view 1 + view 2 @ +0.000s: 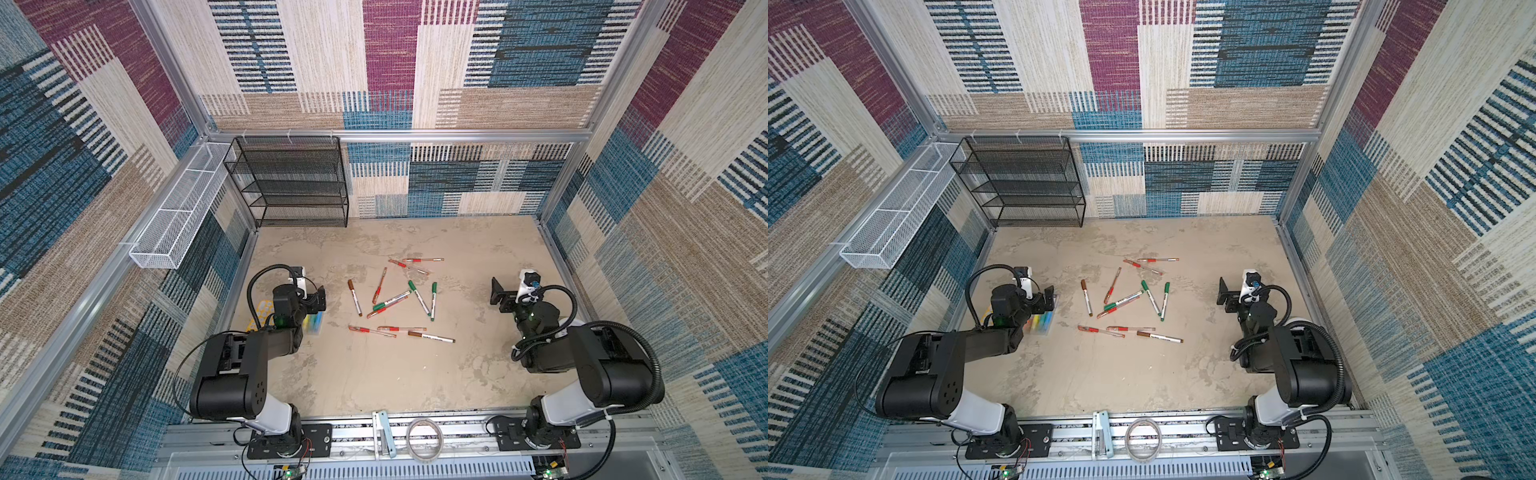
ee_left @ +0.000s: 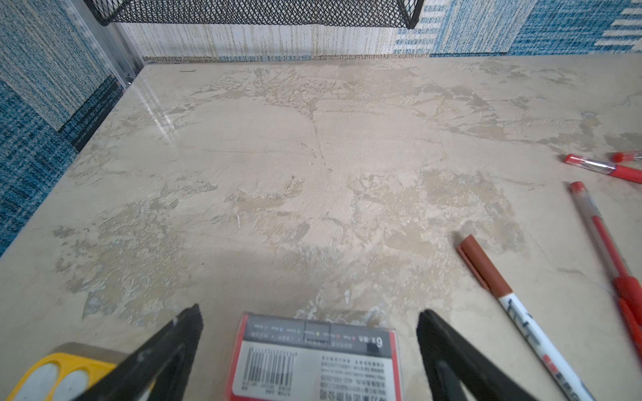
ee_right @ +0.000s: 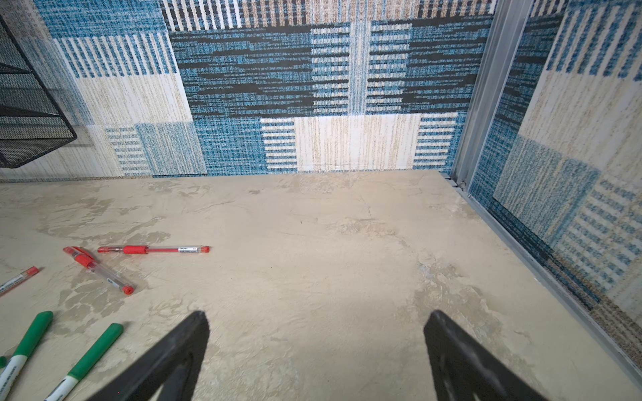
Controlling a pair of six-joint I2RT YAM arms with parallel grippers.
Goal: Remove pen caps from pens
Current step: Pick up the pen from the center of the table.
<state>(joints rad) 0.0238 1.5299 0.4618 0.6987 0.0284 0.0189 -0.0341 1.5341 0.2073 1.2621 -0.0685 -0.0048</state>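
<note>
**Pens** [image 1: 392,300]: roughly a dozen, loose on the table [image 1: 374,374], scattered from centre toward 12 o'clock in both top views. Several cross or touch.

**Pen caps** [image 2: 484,267]: brown, green and red. All appear to be on, and no loose cap is seen.

**Left gripper** [image 2: 309,312]: at 9 o'clock, jaws wide apart, grasping nothing, poised over the highlighter pack [image 2: 312,361].

**Right gripper** [image 3: 318,314]: at 3 o'clock, jaws spread, empty, over bare table, well apart from the pens.

**Hazards, as judged:**
- The pack lies between the left jaws, so a straight descent could seize it rather than a pen.
- Crossed pens may drag neighbours when one is lifted.
- Thin round barrels may roll out of a pinch.
- A grip across the cap seam would keep cap and barrel together.

**Containers:**
- Black mesh shelf [image 1: 291,183], 11 o'clock: tiers show nothing.
- White wire basket [image 1: 174,216], on the wall at 10 o'clock: compartments show nothing.
</note>
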